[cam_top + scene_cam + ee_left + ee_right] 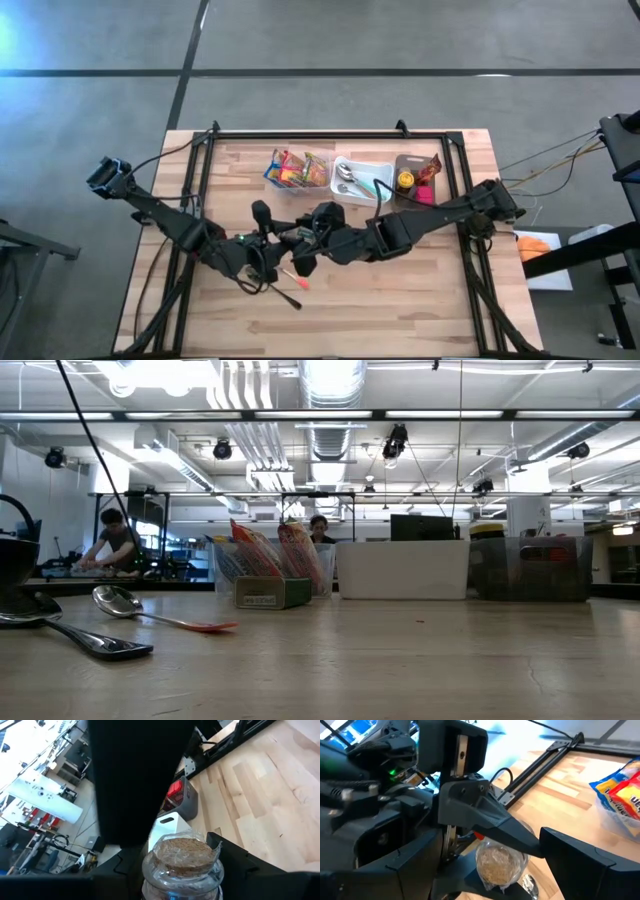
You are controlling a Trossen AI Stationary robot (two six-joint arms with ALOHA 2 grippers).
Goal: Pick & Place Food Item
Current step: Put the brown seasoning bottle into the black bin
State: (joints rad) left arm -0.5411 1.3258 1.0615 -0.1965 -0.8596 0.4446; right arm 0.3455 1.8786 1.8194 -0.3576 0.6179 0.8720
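Note:
A clear jar [182, 857] with a brown cork stopper, its top wrapped in clear film, is held up over the middle of the table. My left gripper [182, 882] is shut on it. In the right wrist view the jar [497, 862] shows between the left gripper's grey fingers. My right gripper [495, 855] faces it from the table's right, open wide, with a finger [585, 860] standing off to one side of the jar. In the high view the two grippers, left [290, 242] and right [318, 238], meet above mid-table, and the arms hide the jar. My left gripper pinches the jar's clear wall [150, 870] just below the film-covered top, between its two fingers. The fingers come nearly level from the table's left. The jar stands upright in the hold, lifted clear of the table. My right gripper: whether its fingers touch the jar cannot be told.
Along the far edge stand a clear bin of snack packs [295, 170], a white bin with spoons [362, 180] and a dark grey bin [415, 175]. An orange-handled spoon [150, 615], a metal spoon [95, 642] and a black utensil [275, 290] lie under the arms.

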